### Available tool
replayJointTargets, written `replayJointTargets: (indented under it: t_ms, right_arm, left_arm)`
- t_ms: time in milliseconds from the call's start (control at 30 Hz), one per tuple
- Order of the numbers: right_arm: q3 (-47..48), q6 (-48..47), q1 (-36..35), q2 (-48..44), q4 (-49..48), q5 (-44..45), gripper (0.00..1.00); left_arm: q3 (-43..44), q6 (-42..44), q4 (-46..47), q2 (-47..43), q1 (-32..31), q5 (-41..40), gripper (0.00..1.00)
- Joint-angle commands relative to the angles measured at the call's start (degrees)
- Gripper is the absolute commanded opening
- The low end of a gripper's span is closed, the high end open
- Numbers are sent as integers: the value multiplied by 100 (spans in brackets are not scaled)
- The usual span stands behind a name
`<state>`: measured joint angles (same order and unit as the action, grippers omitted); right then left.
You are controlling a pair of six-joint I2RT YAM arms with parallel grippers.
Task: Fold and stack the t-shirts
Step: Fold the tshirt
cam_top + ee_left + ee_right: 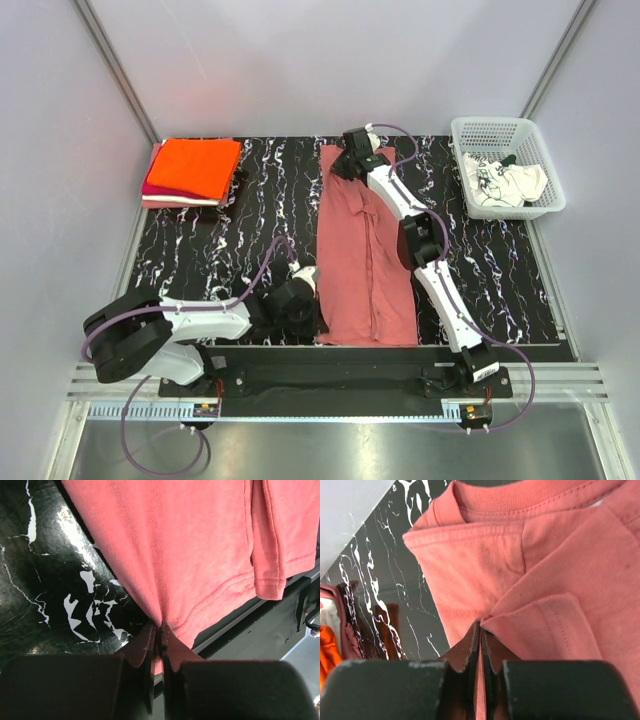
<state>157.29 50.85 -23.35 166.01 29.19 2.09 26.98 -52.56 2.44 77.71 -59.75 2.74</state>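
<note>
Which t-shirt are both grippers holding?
The rose-red t-shirt laid out mid-table; the orange one lies folded far left, the white printed one sits in the basket.

Tabletop [260, 200]: black, white marble veining, glossy in both wrist views.
Basket [490, 125]: white plastic mesh, rectangular, upright, at the tabletop's far right corner.
Rails [560, 380]: aluminium, along the near edge.
Walls [300, 60]: plain pale panels on three sides.
</note>
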Motion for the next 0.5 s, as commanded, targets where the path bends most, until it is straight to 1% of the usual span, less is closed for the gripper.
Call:
replayJointTargets:
  t_ms: [0, 33, 67, 100, 167, 200, 233, 300, 333, 400, 433, 467]
  right_arm:
    - [135, -40, 103, 151, -97, 20, 10]
    - [135, -66, 112, 72, -159, -32, 10]
    - [126, -136, 112, 28, -272, -198, 11]
    - [117, -172, 103, -25, -334, -365, 11]
    - [91, -294, 103, -235, -370, -655, 17]
    - [30, -356, 103, -349, -379, -709, 20]
    - [-205, -444, 103, -690, -379, -727, 25]
    - [-496, -707, 94, -1078, -397, -649, 29]
    - [-759, -804, 112, -1480, -405, -613, 31]
    - [-919, -1085, 120, -1825, -432, -604, 34]
    - [-1024, -1182, 138, -2123, -423, -639, 35]
    - [-1104, -1339, 156, -2282, -414, -770, 37]
  left_arm:
    - [105, -106, 38, 69, -81, -19, 10]
    - [105, -115, 3, 69, -81, -28, 10]
    - [132, -115, -50, 43, -81, -37, 14]
    - [219, -106, -137, 16, -81, -124, 20]
    - [307, -80, -454, -150, -81, -256, 34]
    - [369, -71, -559, -247, -81, -248, 37]
    - [395, -53, -691, -431, -90, -309, 40]
    - [448, -53, -919, -607, -90, -529, 44]
    - [466, -1, -1129, -782, -90, -599, 45]
    - [518, 35, -1315, -933, -90, -810, 48]
    - [562, 104, -1551, -1064, -90, -880, 48]
    - [650, 157, -1649, -1117, -90, -959, 48]
